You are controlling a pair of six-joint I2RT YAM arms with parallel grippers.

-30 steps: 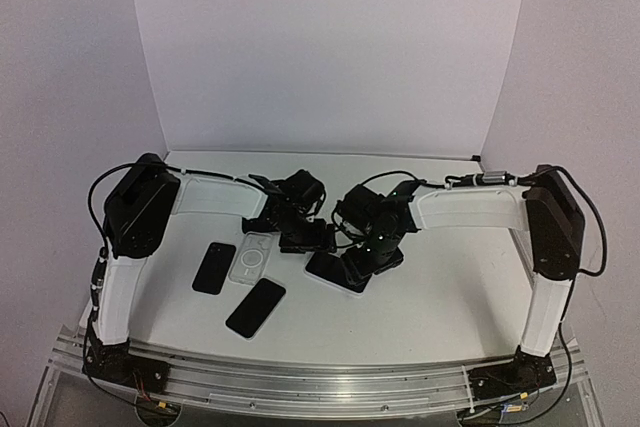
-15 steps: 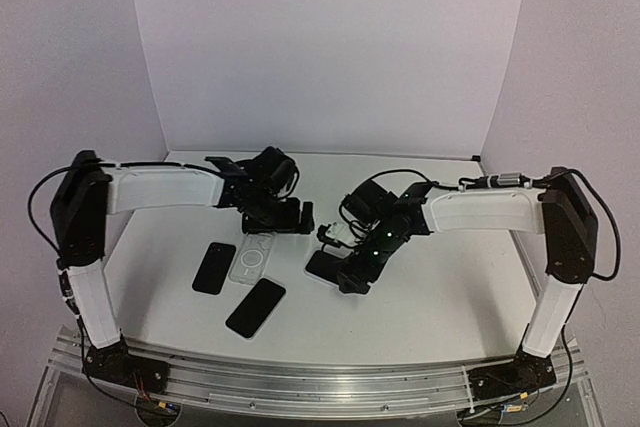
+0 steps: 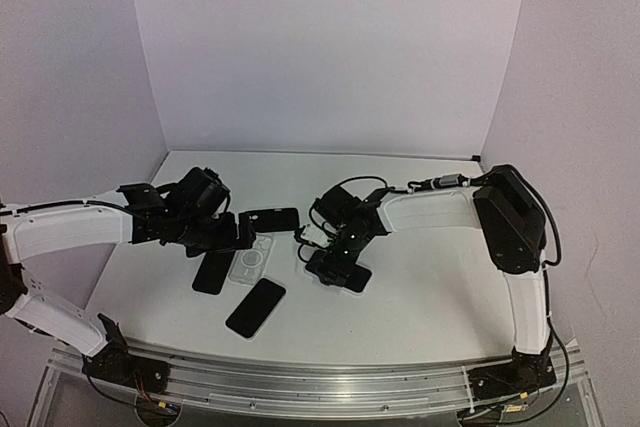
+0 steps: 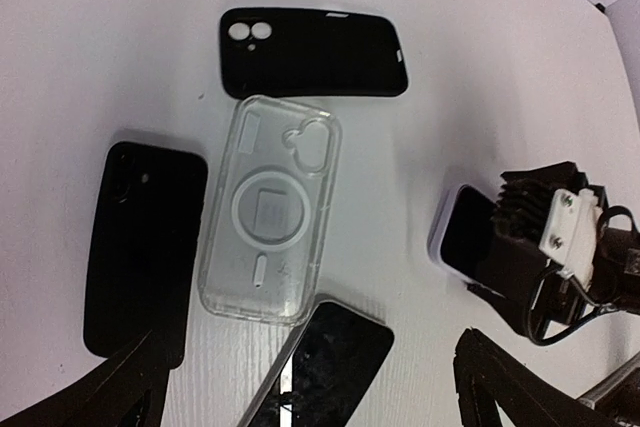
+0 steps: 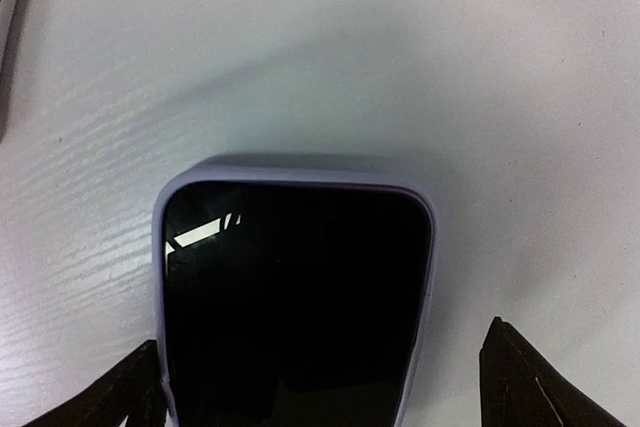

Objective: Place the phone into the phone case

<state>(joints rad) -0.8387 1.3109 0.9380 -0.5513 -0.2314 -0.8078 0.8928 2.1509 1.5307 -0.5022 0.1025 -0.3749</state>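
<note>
**A:** Right tool (image 5: 322,342) is spread wide, a finger on either side of the phone (image 5: 295,317), pinching nothing.

**B:** And the phone's lying screen-up on the desk (image 5: 300,67), seated in the lilac case (image 5: 290,171). You can see the rim round its top end.

**A:** Left tool (image 4: 315,345) is spread wide too and empty, hovering over a clear case (image 4: 270,209) and a bare black phone (image 4: 345,367).

**B:** A black case (image 4: 313,52) lies just beyond the clear one. The cased phone sits off to the right of that group.

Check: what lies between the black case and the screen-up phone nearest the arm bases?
The clear case lies flat on the table between the black case and that phone. It shows most clearly in the left wrist view.
</note>
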